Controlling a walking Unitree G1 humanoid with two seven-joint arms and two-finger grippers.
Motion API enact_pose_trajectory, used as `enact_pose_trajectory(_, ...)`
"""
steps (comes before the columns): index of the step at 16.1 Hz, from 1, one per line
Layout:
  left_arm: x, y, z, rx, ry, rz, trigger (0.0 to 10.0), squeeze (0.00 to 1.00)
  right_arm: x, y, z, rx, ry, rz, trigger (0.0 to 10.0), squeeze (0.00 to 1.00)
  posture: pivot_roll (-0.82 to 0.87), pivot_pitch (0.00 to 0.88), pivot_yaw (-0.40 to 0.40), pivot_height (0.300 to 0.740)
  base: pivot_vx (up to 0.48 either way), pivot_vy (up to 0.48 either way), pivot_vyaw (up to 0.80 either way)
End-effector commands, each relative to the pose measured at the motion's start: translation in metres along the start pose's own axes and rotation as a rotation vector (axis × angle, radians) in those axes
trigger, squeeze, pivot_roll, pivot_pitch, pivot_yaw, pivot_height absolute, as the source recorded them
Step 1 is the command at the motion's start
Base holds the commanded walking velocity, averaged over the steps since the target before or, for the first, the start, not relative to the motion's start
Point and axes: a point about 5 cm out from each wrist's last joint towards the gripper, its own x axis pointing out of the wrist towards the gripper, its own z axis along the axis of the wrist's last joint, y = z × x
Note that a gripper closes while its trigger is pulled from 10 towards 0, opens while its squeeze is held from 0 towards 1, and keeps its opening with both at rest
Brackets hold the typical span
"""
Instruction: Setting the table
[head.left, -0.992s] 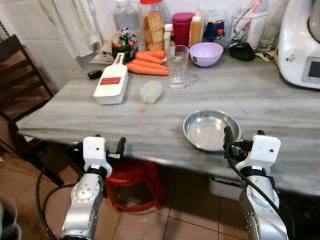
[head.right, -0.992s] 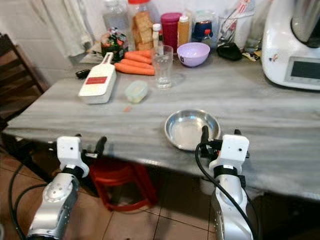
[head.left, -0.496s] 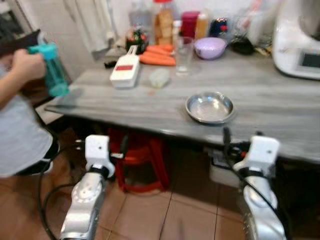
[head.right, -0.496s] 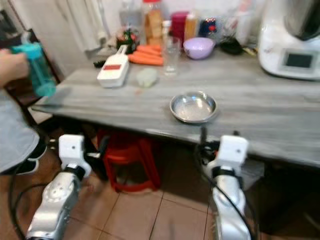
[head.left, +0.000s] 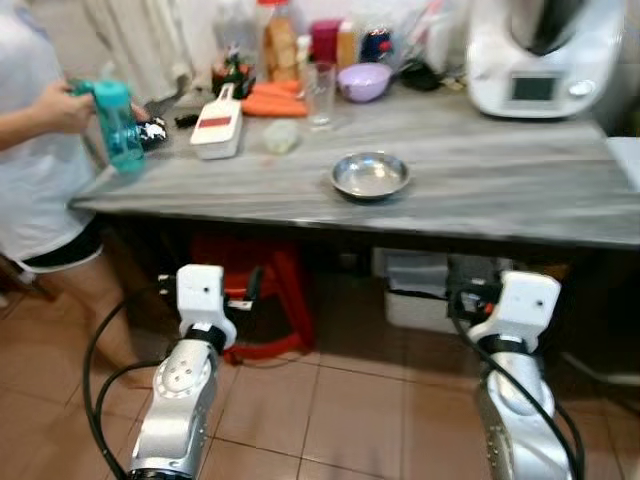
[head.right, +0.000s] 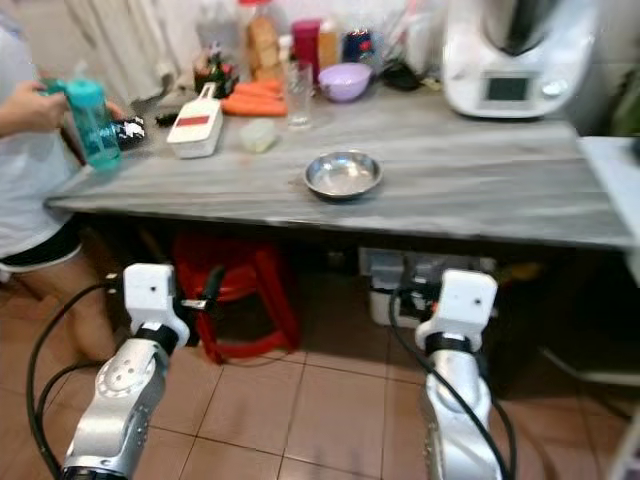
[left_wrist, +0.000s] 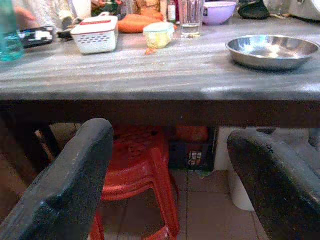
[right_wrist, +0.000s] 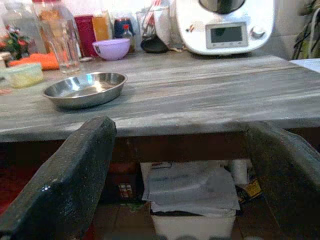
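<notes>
Standing off table (head.left: 480, 190), left gripper (left_wrist: 170, 165) and right gripper (right_wrist: 182, 165) wide open, empty; next: back away further, turn right toward white table.

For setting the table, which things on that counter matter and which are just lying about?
For the job: steel bowl, drinking glass, purple bowl.

Lying about: carrots, white slicer, small lidded tub, white kitchen machine, red stool underneath.

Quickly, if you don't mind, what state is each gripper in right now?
Left gripper: open, holding nothing, in front of the table edge.
Right gripper: open, holding nothing, also in front of the table edge.
</notes>
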Motion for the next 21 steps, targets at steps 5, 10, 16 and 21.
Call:
enact_pose_trajectory(5,0.001,0.0,0.004,-0.021,-0.031,-0.042,10.0,0.0,0.007,0.005,0.001,-0.002,-0.005,0.028,10.0,0.0,-0.03,0.0,0.115,0.74,-0.124,0.0,-0.29)
enact_pose_trajectory(10,0.006,-0.009,0.01,-0.022,-0.075,-0.079,10.0,0.0,0.009,0.005,0.002,-0.005,-0.004,0.026,10.0,0.0,-0.02,0.0,0.113,0.74,0.0,0.0,0.0)
enact_pose_trajectory(16,0.008,-0.013,0.01,-0.032,-0.086,-0.111,10.0,0.0,0.009,0.005,0.002,-0.006,-0.006,0.019,10.0,0.0,-0.03,0.0,0.119,0.74,0.0,-0.262,0.0)
enact_pose_trajectory(21,0.008,-0.013,0.01,-0.031,-0.087,-0.118,10.0,0.0,0.009,0.005,0.001,-0.007,-0.006,0.017,10.0,0.0,-0.03,0.0,0.12,0.74,0.0,-0.336,0.0)
